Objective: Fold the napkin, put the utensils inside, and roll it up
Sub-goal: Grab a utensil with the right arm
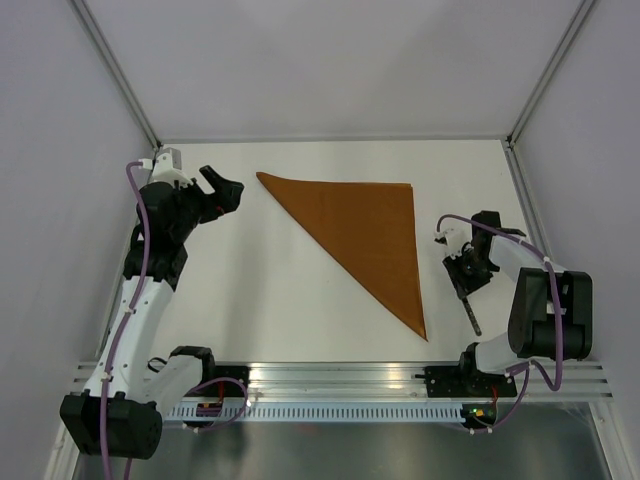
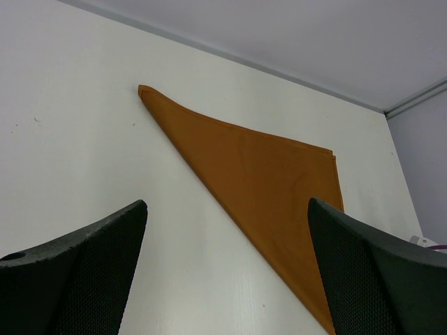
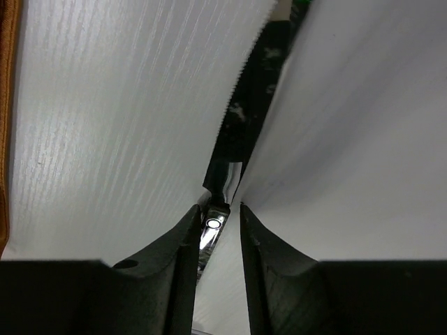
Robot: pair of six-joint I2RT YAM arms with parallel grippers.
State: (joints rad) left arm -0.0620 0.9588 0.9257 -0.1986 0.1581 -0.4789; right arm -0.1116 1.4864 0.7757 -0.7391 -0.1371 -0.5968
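The rust-orange napkin (image 1: 362, 238) lies flat on the white table, folded into a triangle; it also shows in the left wrist view (image 2: 265, 188). My left gripper (image 1: 222, 190) is open and empty, raised left of the napkin's far-left corner. My right gripper (image 1: 466, 283) is low at the table to the right of the napkin. A grey metal knife (image 1: 472, 316) lies there, its handle (image 3: 213, 227) between my right fingers. The jaws are narrowly apart: the handle rests against the left finger (image 3: 178, 265), and a slit of table shows before the right one. No other utensil is in view.
White walls enclose the table on the left, back and right. A metal rail (image 1: 340, 378) with the two arm bases runs along the near edge. Purple cables hang along both arms.
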